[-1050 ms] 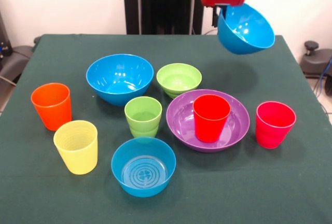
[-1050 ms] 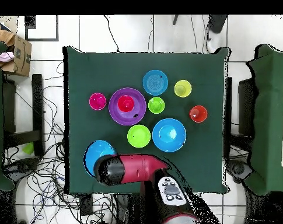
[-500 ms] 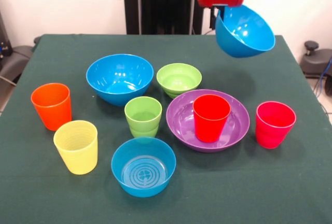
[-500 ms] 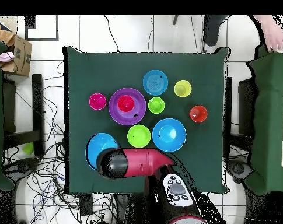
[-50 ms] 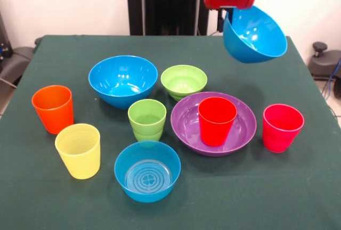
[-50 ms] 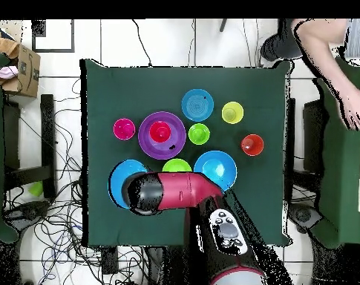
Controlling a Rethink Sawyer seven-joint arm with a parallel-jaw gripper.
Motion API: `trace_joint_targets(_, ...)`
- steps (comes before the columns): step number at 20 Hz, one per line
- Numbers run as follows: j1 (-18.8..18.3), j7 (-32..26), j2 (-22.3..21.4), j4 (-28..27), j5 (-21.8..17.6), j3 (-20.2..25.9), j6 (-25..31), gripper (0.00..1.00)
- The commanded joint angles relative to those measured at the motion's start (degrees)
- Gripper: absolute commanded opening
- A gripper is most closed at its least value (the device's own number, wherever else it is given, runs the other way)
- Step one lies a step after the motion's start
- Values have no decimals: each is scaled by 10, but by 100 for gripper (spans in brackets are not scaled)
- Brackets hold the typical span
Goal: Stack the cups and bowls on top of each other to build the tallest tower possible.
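We see the end effector (image 5: 230, 10) clamped on the rim of a large blue bowl (image 5: 254, 34), holding it tilted in the air above the far right part of the bench (image 5: 298, 187); bowl's opening faces the camera in the front view; in the overhead view the red arm (image 6: 175, 193) covers most of the held bowl, only a blue crescent shows beside it.

Below the held bowl sits the wide purple bowl (image 5: 189, 121) with the red cup (image 5: 217, 121) standing upright inside it; the pinkish-red cup (image 5: 282, 128) stands just beside the purple bowl on its right in the front view, not touching as far as we can tell; small green bowl (image 5: 184, 81) sits just behind the purple bowl's left edge; second large blue bowl (image 5: 123, 80) rests on the bench next to the green bowl; light green cup (image 5: 147, 119) stands between that blue bowl and the small blue bowl (image 5: 147, 171), which shows a ringed bottom and sits nearest the camera; yellow cup (image 5: 79, 150) upright left of the small blue bowl; orange cup (image 5: 53, 109) upright just behind the yellow one.

No tower stands yet; only the red cup in the purple bowl counts as stacked.

In the overhead view a person's arm (image 6: 327, 44) and hand (image 6: 355, 110) show at the upper right edge, off the bench.
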Motion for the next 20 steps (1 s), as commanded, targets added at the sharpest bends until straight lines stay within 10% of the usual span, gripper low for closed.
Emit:
trace_joint_targets(1,-17,-15,20,-77,22,59,76,0)
trace_joint_targets(20,-52,-25,30,-94,22,97,107,0)
